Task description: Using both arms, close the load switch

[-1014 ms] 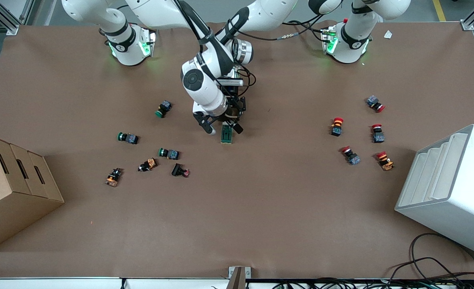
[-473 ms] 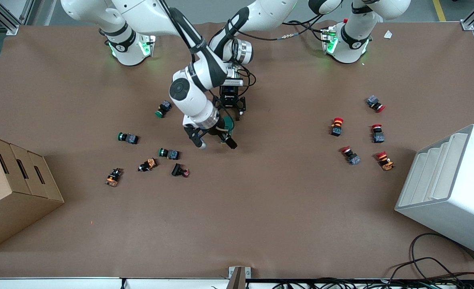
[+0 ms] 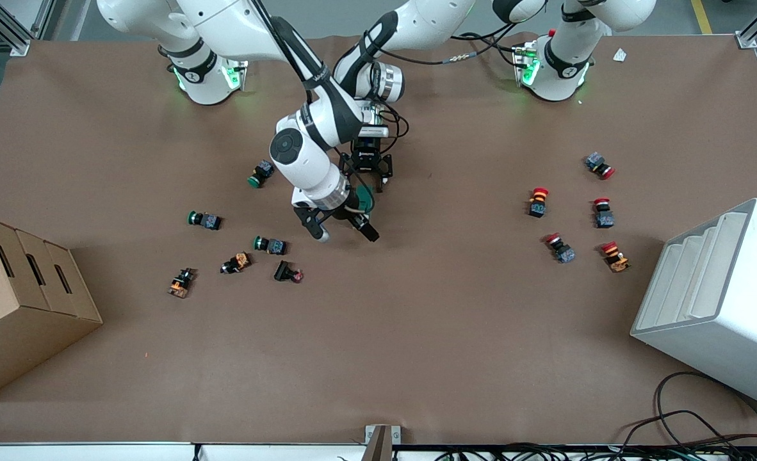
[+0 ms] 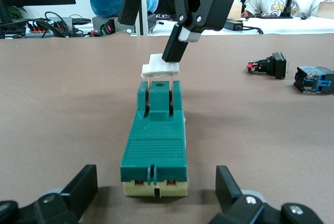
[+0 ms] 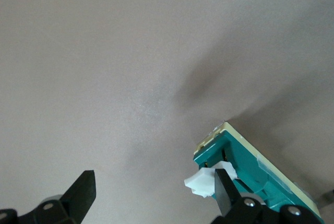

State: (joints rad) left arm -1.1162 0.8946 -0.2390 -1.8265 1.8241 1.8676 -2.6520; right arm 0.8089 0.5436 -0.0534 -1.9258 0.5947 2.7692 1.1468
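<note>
The load switch, a dark-green oblong block on a cream base, lies at the table's middle with its cream-white lever raised. In the front view the load switch is mostly hidden under the right arm's hand. My left gripper is open, its fingers on either side of the switch's end and apart from it; it also shows in the front view. My right gripper is open over the switch's lever end, and one finger rests against the lever.
Green-capped and orange push-buttons lie toward the right arm's end, red-capped ones toward the left arm's end. A cardboard box and a white rack stand at the table's two ends.
My right gripper has shifted toward the front camera and now covers most of the switch, with one finger against the lever. The left arm has hardly moved.
</note>
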